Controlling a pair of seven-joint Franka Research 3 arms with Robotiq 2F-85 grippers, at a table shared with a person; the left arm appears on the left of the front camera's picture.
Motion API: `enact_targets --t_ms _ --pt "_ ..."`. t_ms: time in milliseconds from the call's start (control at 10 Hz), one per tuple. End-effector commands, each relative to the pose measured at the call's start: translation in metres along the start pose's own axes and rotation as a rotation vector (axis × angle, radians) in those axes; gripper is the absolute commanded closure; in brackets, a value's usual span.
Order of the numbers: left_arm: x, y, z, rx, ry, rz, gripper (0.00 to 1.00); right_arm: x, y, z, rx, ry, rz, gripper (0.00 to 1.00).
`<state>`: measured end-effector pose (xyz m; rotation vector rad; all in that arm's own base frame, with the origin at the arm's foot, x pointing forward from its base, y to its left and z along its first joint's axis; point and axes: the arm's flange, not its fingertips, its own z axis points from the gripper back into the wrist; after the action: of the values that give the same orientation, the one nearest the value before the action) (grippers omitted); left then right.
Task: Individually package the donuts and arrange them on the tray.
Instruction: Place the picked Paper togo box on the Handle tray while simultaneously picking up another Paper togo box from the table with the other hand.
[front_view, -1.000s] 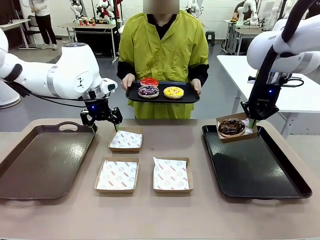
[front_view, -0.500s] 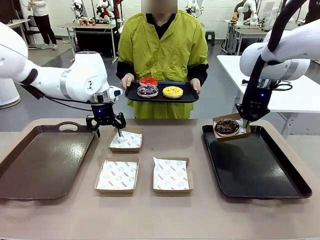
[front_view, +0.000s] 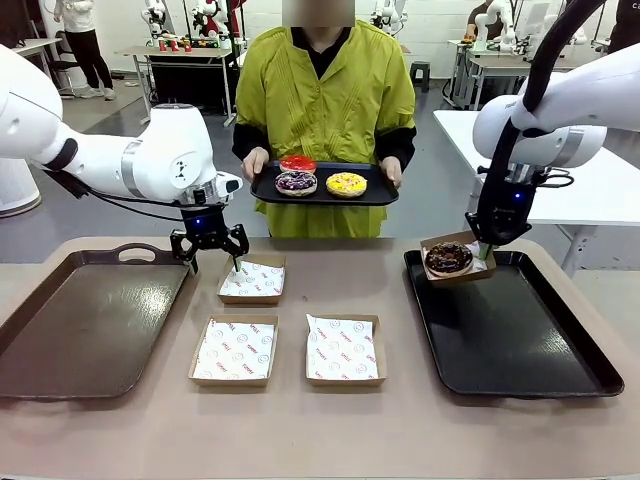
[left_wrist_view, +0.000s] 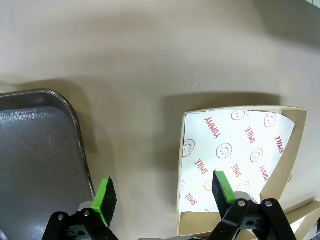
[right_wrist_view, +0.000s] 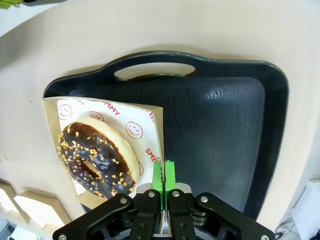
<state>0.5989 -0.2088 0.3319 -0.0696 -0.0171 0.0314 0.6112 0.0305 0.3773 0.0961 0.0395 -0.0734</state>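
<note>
**Front view.** The right gripper (front_view: 483, 250) is clenched on the rim of the carried box (front_view: 460, 277), which holds the chocolate donut (front_view: 448, 258). Over the last second this box has moved from nearer the counter's right edge toward its middle and has dropped slightly. It now hangs over the far corner of the black tray (front_view: 520, 340); contact with the tray cannot be confirmed. The left gripper (front_view: 212, 258), released and empty, has shifted away from the counter's left edge toward the empty box (front_view: 252, 280) nearest the far edge. Beyond the far edge a person holds a serving tray (front_view: 378, 195) with the red donut (front_view: 298, 163), purple donut (front_view: 296, 182) and yellow donut (front_view: 346, 184), unchanged.

**Left wrist view.** The left gripper (left_wrist_view: 165, 192) has its jaws spread. One pad is over the counter (left_wrist_view: 150, 50) beside the brown tray (left_wrist_view: 35, 150), the other over the empty box (left_wrist_view: 240, 160).

**Right wrist view.** The right gripper (right_wrist_view: 164, 177) pinches the wall of the carried box (right_wrist_view: 137, 127). The chocolate donut (right_wrist_view: 95, 157) lies flat inside. The box overlaps the handle end of the black tray (right_wrist_view: 215, 125).

**Meaning.** The first packaged donut is probably about to be set down. Three donuts remain unpackaged.
</note>
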Motion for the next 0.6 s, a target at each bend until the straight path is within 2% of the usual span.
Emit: enact_targets --t_ms 0,300,400,500 --pt "0.005 -0.007 -0.001 0.032 0.01 0.017 0.0 0.013 0.005 -0.002 0.042 0.04 0.024 0.98" --pt "0.005 -0.006 -0.002 0.028 0.011 0.007 0.0 0.014 0.009 -0.008 0.056 0.076 0.029 0.98" --pt "0.005 -0.006 -0.004 0.021 0.011 -0.007 0.11 0.014 0.01 -0.011 0.063 0.099 0.037 0.98" --pt "0.005 -0.006 -0.005 0.01 0.026 -0.018 0.59 0.014 0.01 -0.013 0.062 0.109 0.049 0.39"
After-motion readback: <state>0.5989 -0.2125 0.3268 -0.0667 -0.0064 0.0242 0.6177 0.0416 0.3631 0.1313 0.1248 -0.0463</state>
